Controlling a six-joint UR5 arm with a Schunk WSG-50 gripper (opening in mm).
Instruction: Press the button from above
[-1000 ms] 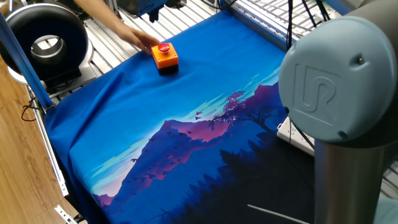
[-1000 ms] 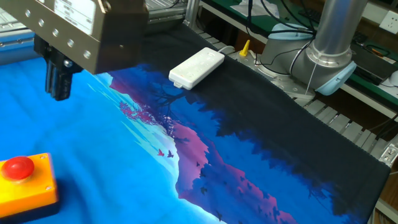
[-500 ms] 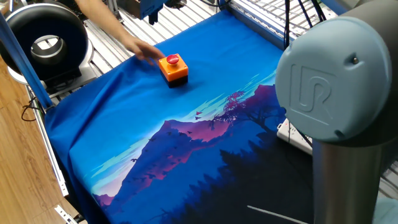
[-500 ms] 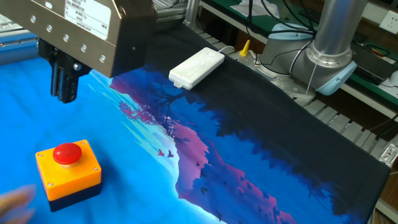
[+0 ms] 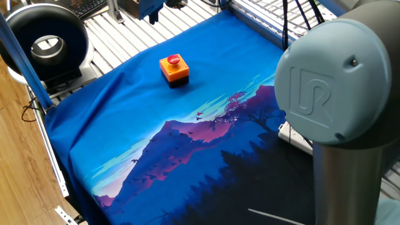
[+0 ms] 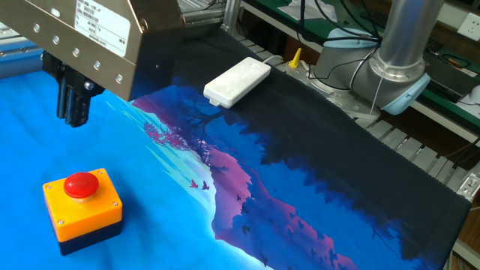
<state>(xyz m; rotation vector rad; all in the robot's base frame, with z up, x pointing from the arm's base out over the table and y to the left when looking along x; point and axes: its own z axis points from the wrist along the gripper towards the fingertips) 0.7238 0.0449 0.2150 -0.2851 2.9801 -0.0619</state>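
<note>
No containers anywhere on the table. The surface is covered by a printed cloth (image 5: pixel 187 144), bright blue at one end and running through purple mountains to a near-black forest at the other.

Button (image 6: pixel 80 185): round red cap on top of a small orange cube (image 6: pixel 82 206) with a black base, four small screws at the corners of the orange top face. It stands upright on the bright blue part of the cloth, near the cloth's far edge in one fixed view (image 5: pixel 174 61), with nothing touching it.

Gripper (image 6: pixel 73 105): dark fingers hang below a metal housing (image 6: pixel 90 37), above the cloth and off to one side of the button, well apart from it. The fingers appear as a single dark block; whether there is a gap between the tips cannot be told, possibly because they are seen edge-on.

Hidden or cut off: the housing is cropped by the frame's top and left edges. In one fixed view a large grey arm joint (image 5: pixel 340 94) blocks the right side, leaving only a sliver of the white power strip (image 6: pixel 237 82) visible; the other fixed view shows it whole, lying on the dark end of the cloth.
</note>
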